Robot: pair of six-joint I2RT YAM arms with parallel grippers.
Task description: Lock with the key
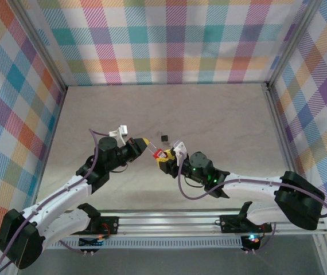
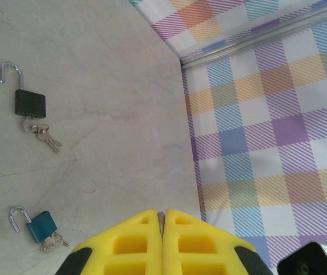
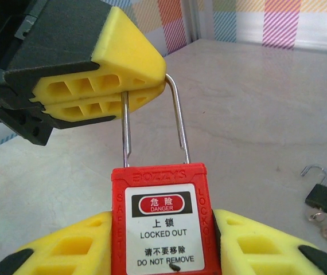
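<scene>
My right gripper [image 3: 162, 232] is shut on the body of a red padlock [image 3: 163, 217] with a white "DANGER, LOCKED OUT" label. Its steel shackle [image 3: 178, 123] points away from the wrist, and the left leg's notch stands above the body. In the top view this padlock [image 1: 160, 153] is held near the table's middle by the right gripper [image 1: 164, 156]. My left gripper [image 1: 146, 143] faces it from the left, shut. A thin grey sliver, the shackle's top [image 2: 162, 220], sits pinched between the yellow fingertips [image 2: 146, 229]. Those tips [image 3: 135, 63] overlap the shackle's top.
A small black padlock [image 2: 30, 102] with an open shackle and a bunch of keys [image 2: 44, 136] lies on the pale table [image 1: 226, 126]. It lies just behind the grippers [image 1: 164, 137]. A small blue padlock [image 2: 40, 225] lies nearer the left gripper. Plaid walls [image 1: 169, 40] close in three sides.
</scene>
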